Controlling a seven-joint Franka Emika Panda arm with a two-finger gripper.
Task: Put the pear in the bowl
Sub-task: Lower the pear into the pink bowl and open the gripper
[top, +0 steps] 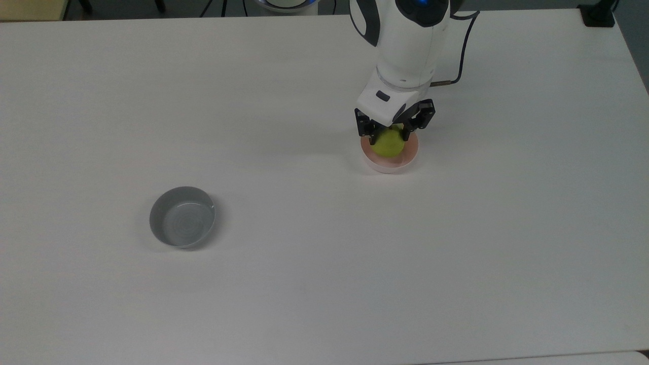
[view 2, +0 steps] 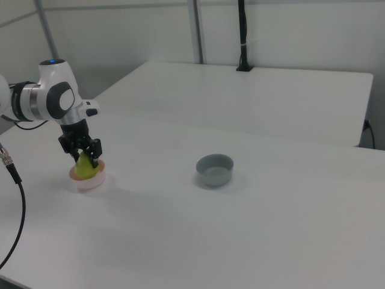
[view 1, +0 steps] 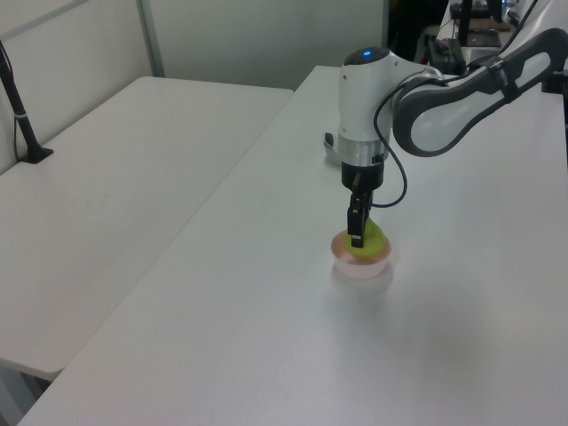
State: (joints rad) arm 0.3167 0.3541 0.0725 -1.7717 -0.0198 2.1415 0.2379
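- Gripper [top: 389, 133] sits in the upper right of centre of the top view, pointing straight down from the white arm [top: 405, 50], its two dark fingers clamped on either side of the pear [top: 389, 143].
- Pear: yellow-green, sitting inside the rim of the pink bowl [top: 405, 161], with the fingers touching its upper part. Whether it rests on the bowl's floor cannot be told.
- In the left view the gripper [view 1: 357, 238] is near the middle of the frame, with the pear [view 1: 368, 244] showing just above the bowl [view 1: 360, 268].
- In the right view the gripper [view 2: 86, 158], pear [view 2: 84, 168] and bowl [view 2: 89, 182] stand at the left edge, mid-height.
- Grey bowl [top: 182, 217] lies in the lower left of the top view, well apart from the pink one, on the white table [top: 324, 263].
- Black cable [top: 460, 48] runs from the arm's wrist toward the top of the top view.
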